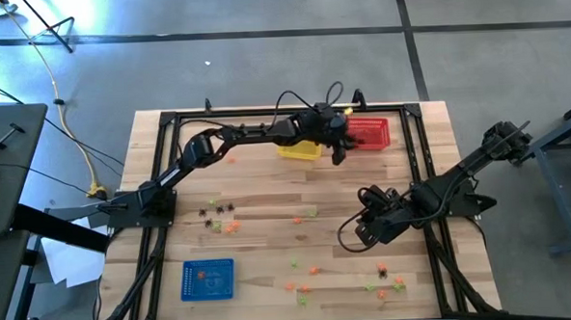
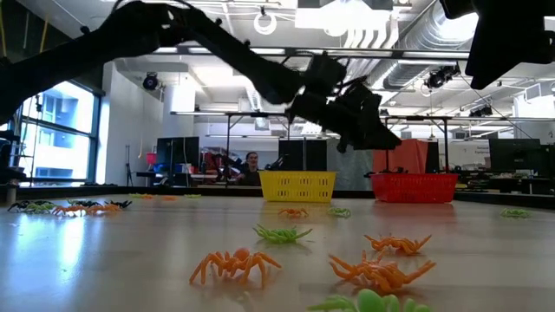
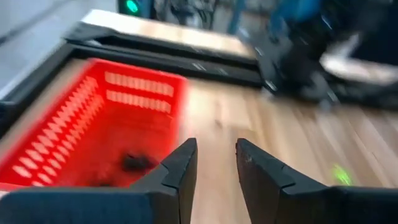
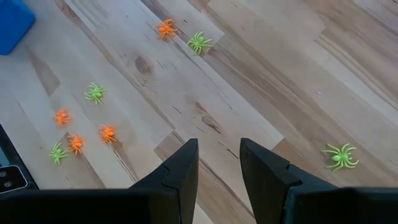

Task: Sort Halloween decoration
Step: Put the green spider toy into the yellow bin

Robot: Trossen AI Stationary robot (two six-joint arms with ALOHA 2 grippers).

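The decorations are tiny spider trinkets in orange, light green and black, lying flat on the wooden table. One group [image 1: 217, 216] sits left of centre and another [image 1: 383, 283] lies near the front right; the low view shows orange ones [image 2: 234, 263] and a green one [image 2: 282, 233] up close. My left gripper [image 1: 339, 156] hovers open and empty beside the red basket [image 3: 93, 118], which has a black trinket [image 3: 134, 163] on its floor. My right gripper [image 4: 219, 163] hangs open and empty above bare wood right of centre, with a green spider [image 4: 339, 155] nearby.
A yellow basket [image 1: 300, 150] and the red basket [image 1: 369, 132] stand side by side at the far edge, and a blue basket [image 1: 208, 279] sits near the front left. A dark metal frame [image 1: 161, 175] runs round the table. A person sits in the room behind [image 2: 251, 165].
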